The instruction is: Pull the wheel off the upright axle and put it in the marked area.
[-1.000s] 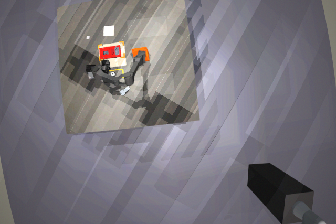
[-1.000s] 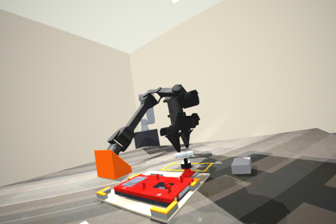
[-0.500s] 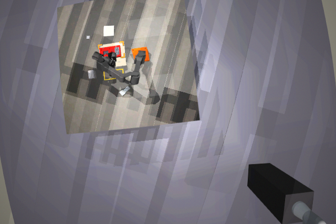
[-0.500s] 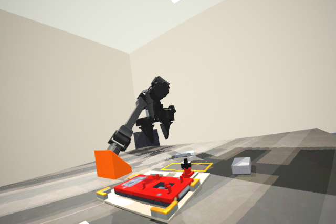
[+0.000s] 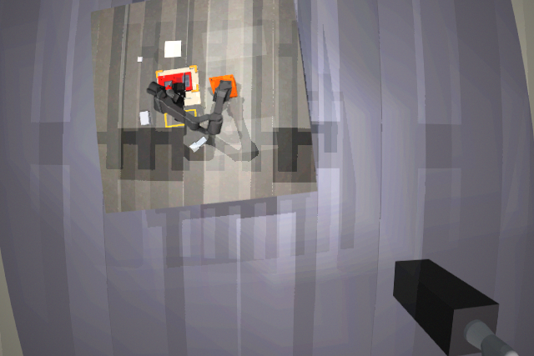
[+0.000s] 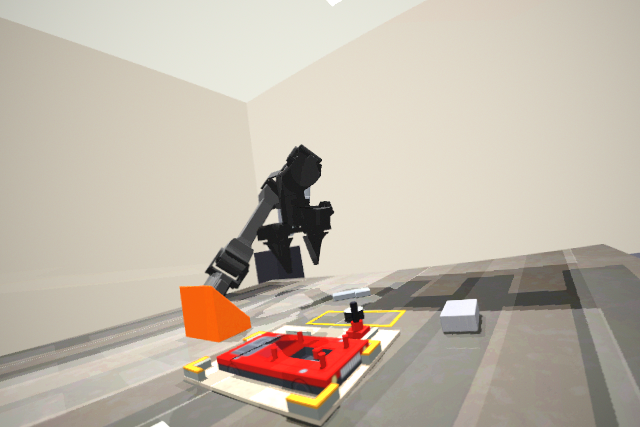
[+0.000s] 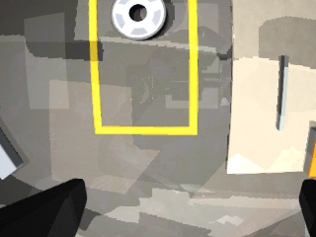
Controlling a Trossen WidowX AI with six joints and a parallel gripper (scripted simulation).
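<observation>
The wheel point(image 6: 348, 315) point(image 7: 138, 30) lies flat inside the yellow marked area point(image 5: 165, 120) point(image 6: 400, 318) point(image 7: 145, 130), its pale spoked face up. It is off the axle and midway between the outline's left and right sides in the wrist view. The black upright axle point(image 6: 353, 304) stands on its red base point(image 6: 356, 330) in front of the wheel in the exterior view. My gripper point(image 6: 302, 267) point(image 7: 196, 194) is wide open and empty, raised above the table and clear of the wheel. In the top view the arm hides the wheel and the fingertips.
A red car body point(image 5: 175, 77) point(image 6: 289, 368) sits on a cream board with yellow corners. An orange wedge point(image 5: 233, 89) point(image 6: 199, 313) stands by the arm's base. A white block point(image 5: 144, 117) point(image 6: 459, 316) and a pale blue piece point(image 5: 198, 143) point(image 6: 351, 294) lie near the marked area.
</observation>
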